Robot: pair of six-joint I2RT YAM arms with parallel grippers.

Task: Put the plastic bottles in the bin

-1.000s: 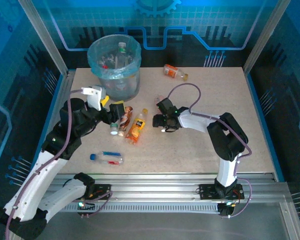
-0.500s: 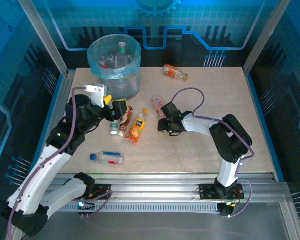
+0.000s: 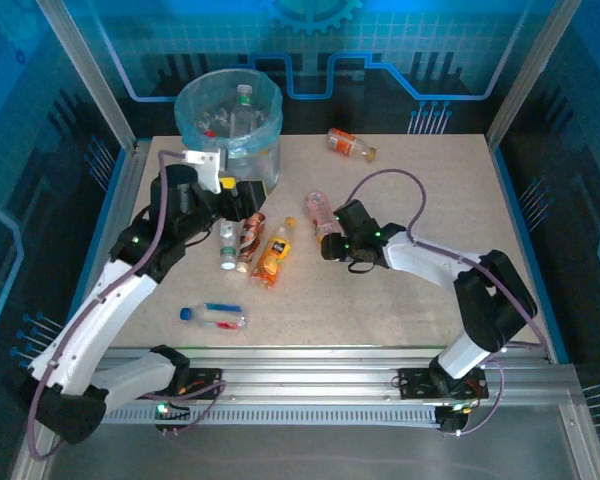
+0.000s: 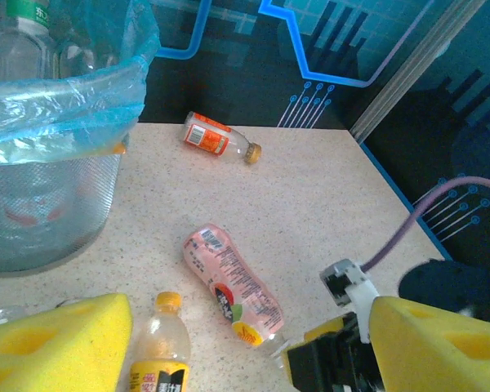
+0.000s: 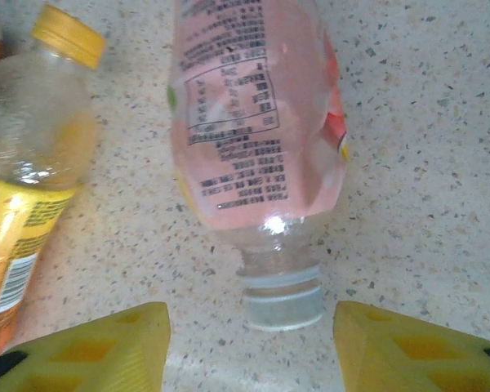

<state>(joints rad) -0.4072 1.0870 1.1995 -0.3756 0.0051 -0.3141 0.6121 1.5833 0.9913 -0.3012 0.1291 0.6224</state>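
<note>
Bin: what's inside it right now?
The round grey bin lined with a light-blue bag holds several clear plastic bottles; a green-capped bottle sticks up near the far rim. The bag and the bottles on top cover whatever lies deeper, so no count.

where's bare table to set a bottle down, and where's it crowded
Bare: the far right of the table, between the orange-label bottle and the right arm. Crowded: left of centre, bottles packed from the bin to the pink bottle.

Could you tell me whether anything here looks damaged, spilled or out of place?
The pink-labelled bottle, its cap between the parted fingers of the right gripper, looks dented and lopsided, lying on its side on the table. No spilled liquid shows around it.
</note>
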